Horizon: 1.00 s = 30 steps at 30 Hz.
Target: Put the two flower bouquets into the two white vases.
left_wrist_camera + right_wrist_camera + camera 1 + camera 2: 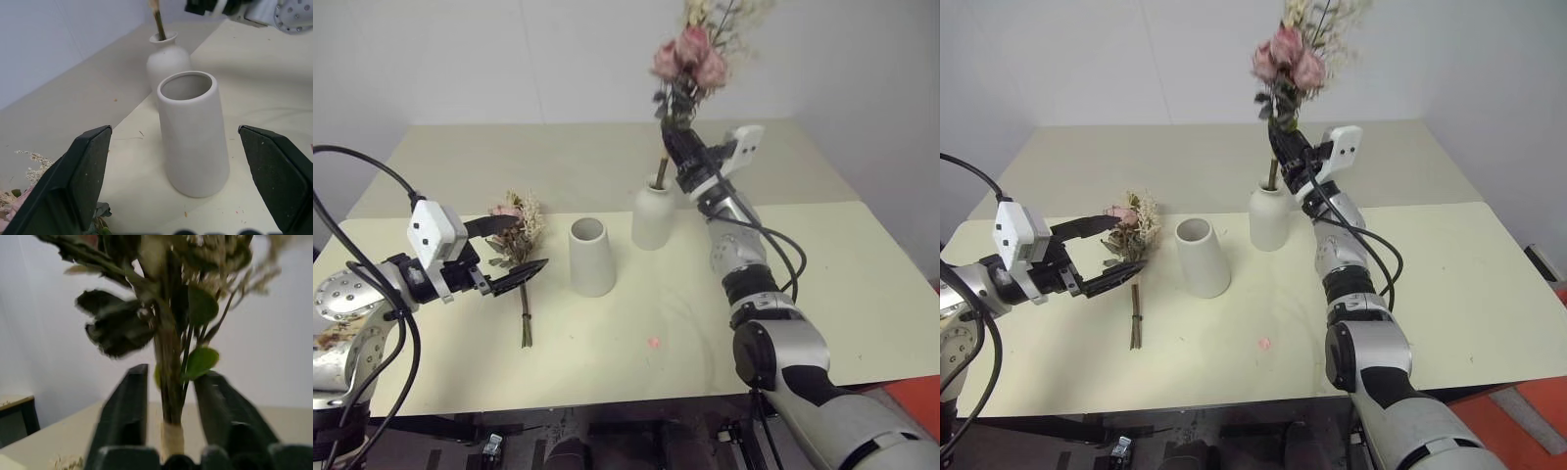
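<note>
Head view: right gripper upper centre, around stems of upright bouquet, stem ends in bottle vase – grip loosening or not, cannot tell | left gripper wide, mid-left, over second bouquet lying flat | cone vase centre | Left wrist: cone vase between spread fingers | Right wrist: stems between fingers.

The right hand is showing its two black fingers rising on either side of a bouquet, with narrow gaps between them and the stems. The dark stems are standing upright between the fingers, bound low down by a tan string wrap. Green leaves and dark, blurred foliage are spreading above. A pale desk is lying behind, under a white wall.
</note>
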Available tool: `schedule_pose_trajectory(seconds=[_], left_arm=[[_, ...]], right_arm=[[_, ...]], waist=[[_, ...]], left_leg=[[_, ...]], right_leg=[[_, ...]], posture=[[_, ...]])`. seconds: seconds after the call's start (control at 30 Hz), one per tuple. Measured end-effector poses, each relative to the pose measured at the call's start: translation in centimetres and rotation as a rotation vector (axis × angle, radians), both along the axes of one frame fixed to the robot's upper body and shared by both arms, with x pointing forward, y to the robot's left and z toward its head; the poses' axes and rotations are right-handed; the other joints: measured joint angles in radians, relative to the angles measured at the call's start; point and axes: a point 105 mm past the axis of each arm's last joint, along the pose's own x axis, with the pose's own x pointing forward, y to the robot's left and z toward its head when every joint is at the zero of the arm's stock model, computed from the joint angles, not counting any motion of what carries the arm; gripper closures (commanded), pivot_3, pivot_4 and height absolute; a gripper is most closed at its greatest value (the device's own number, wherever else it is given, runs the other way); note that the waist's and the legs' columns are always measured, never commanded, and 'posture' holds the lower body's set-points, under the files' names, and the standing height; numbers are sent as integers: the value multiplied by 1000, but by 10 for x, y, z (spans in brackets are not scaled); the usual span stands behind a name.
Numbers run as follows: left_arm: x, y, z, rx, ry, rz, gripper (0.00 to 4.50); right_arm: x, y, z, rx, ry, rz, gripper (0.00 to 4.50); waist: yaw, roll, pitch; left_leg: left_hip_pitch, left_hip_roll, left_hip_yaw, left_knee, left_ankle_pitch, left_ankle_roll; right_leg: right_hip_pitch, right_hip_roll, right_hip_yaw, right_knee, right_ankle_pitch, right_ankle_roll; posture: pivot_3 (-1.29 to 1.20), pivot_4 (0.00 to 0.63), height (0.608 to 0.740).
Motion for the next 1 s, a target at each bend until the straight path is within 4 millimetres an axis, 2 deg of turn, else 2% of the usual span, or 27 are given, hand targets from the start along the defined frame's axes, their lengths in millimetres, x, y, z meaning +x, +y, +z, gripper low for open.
schedule_pose_trajectory(seconds=[0.1, 0.23, 0.37, 0.47, 0.53, 0.6, 0.7, 0.9, 1.0], left_arm=[[3, 3, 0, -3, -1, 37, 0], [19, 15, -6, -8, 40, 210, 0], [37, 23, -18, -11, 161, 453, 0], [40, 19, -20, -16, 254, 569, 0], [37, 16, -21, 18, 323, 624, 0], [32, 16, -28, 38, 416, 650, 0], [26, 10, -50, 45, 578, 644, 0], [32, 2, -79, -16, 731, 659, 0], [40, 1, -88, -24, 758, 670, 0]], right_arm=[[-3, 1, -7, -57, -1, -21, 582], [-11, -7, -21, -124, 15, -44, 582], [-26, -15, -29, -225, 28, -33, 582], [-33, -22, -29, -336, 82, -67, 582], [-40, -35, -28, -416, 137, -97, 582], [-50, -48, -27, -480, 192, -101, 582], [-72, -61, -27, -587, 263, -44, 582], [-108, -59, -17, -687, 304, 114, 582], [-128, -59, -19, -738, 310, 177, 582]], waist=[[0, 0, 0], [5, 0, 0], [12, 0, 0], [13, -1, 0], [16, -1, 0], [18, -1, 0], [23, -1, 0], [31, -2, -1], [36, -2, -1]], left_leg=[[0, 0, -1, 0, 0, 0], [0, 0, -2, 0, 0, 0], [-2, -1, -3, 1, 0, 0], [-2, -1, -4, 2, 0, 0], [-2, -1, -3, 1, 0, 0], [-2, -1, -3, 1, 0, 0], [-1, -2, -1, 2, 0, 0], [0, -2, -1, 2, 0, 0], [0, -2, -1, 2, 0, 0]], right_leg=[[0, 0, 0, 0, 0, 0], [0, 0, 0, 1, 0, 0], [0, -1, 0, 1, 0, 0], [-2, -1, 0, 2, 0, 0], [-2, 0, 0, 3, 0, 0], [-1, 0, 0, 2, 0, 0], [-1, 0, 0, 2, 0, 0], [1, 0, 0, -1, 0, 0], [1, 0, 0, -1, 0, 0]], posture=[[0, 150, 740], [0, 150, 740], [0, 150, 740], [0, 150, 740], [0, 150, 740], [0, 150, 740], [0, 150, 740], [0, 150, 740], [0, 150, 740]])
